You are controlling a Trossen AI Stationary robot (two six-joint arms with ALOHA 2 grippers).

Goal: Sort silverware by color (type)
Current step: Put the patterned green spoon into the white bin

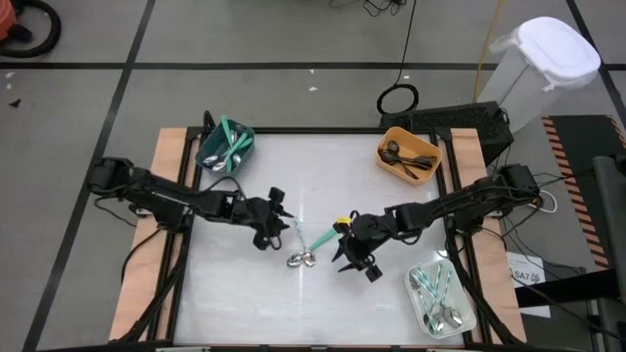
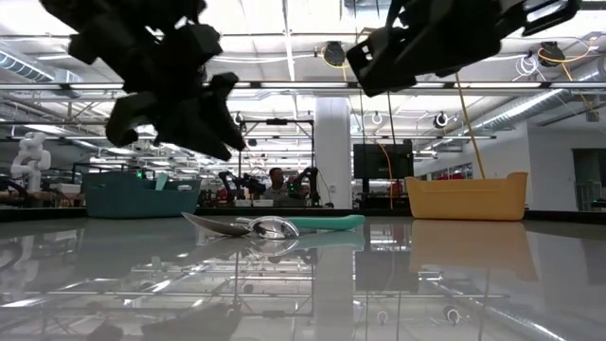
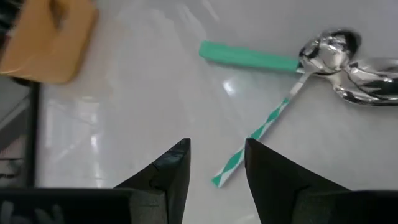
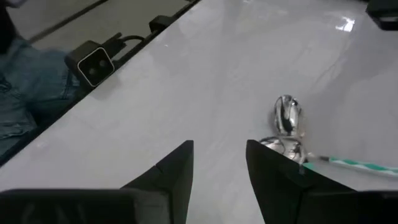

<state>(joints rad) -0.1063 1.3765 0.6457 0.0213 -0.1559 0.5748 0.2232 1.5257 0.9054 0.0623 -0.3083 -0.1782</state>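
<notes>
Silverware: two shiny silver spoons [image 1: 300, 259], one with a solid teal-green handle [image 1: 321, 238], one with a teal-and-white striped handle [image 3: 255, 135], lie touching mid-table | left gripper [image 1: 284, 217] just beside them, fingers narrowly apart, empty | right gripper [image 1: 344, 256] near, fingers narrowly apart, empty | teal bin [image 1: 224, 148], orange bin [image 1: 409, 154], white bin [image 1: 440, 298] each hold utensils

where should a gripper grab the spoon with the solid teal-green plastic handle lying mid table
Grip the spoon with the solid teal-green plastic handle at the handle's free end, coming straight down from above with the fingers across its width. It lies flat, and that end is clear, while its shiny bowl sits tangled with the silver spoons and the teal-and-white striped handle.
</notes>
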